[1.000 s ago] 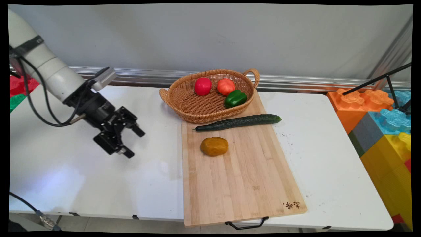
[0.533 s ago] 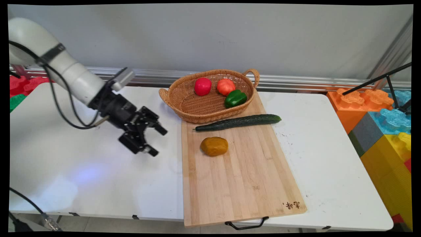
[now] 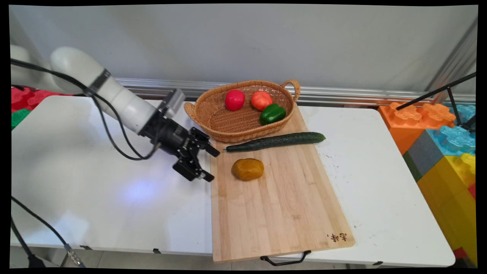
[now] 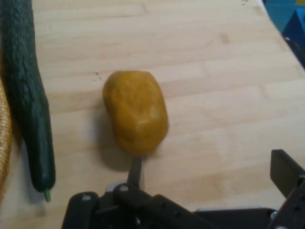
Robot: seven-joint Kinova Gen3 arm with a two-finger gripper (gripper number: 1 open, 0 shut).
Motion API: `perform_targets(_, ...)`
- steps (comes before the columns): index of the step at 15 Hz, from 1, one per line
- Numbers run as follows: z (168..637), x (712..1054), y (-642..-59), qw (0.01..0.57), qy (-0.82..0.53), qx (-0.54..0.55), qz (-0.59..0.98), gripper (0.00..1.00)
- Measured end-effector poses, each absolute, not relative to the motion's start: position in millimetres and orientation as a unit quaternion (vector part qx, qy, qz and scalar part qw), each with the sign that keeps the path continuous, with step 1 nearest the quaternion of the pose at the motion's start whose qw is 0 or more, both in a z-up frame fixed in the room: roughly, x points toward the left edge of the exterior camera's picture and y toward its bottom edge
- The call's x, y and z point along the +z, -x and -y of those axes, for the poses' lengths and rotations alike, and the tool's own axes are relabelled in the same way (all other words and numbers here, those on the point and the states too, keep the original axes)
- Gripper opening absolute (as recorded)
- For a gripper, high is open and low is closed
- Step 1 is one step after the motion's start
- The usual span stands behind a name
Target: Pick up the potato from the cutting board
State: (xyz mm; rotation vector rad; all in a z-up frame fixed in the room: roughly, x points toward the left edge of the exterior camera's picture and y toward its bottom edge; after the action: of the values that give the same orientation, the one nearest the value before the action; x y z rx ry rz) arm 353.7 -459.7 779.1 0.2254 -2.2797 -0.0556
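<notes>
End effector (image 3: 210, 164) released, empty, at cutting board's (image 3: 281, 213) left edge, fingers splayed toward potato (image 3: 247, 169), wide enough to straddle it.

The place looks like a robotics lab or test cell rather than a kitchen. A white folding table (image 3: 95, 213) stands against a plain grey panel wall (image 3: 243, 42) with an aluminium rail (image 3: 342, 93) running along its base. Beyond the table's right edge is a stack of oversized toy building blocks (image 3: 445, 152) in orange, blue, grey and yellow, with more red and green ones (image 3: 21, 104) past its far left corner. A black stand leg (image 3: 437, 91) crosses the blocks, and loose cables (image 3: 38, 243) hang off the table's near left corner.
</notes>
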Motion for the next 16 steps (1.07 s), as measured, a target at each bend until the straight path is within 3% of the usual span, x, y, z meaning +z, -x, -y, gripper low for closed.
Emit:
perform_targets(5, 467, 751, -324, 0.420, -0.093, -0.001, 0.903, 1.00)
perform_targets(16, 475, 721, -290, 0.428, -0.108, 0.032, 0.897, 1.00)
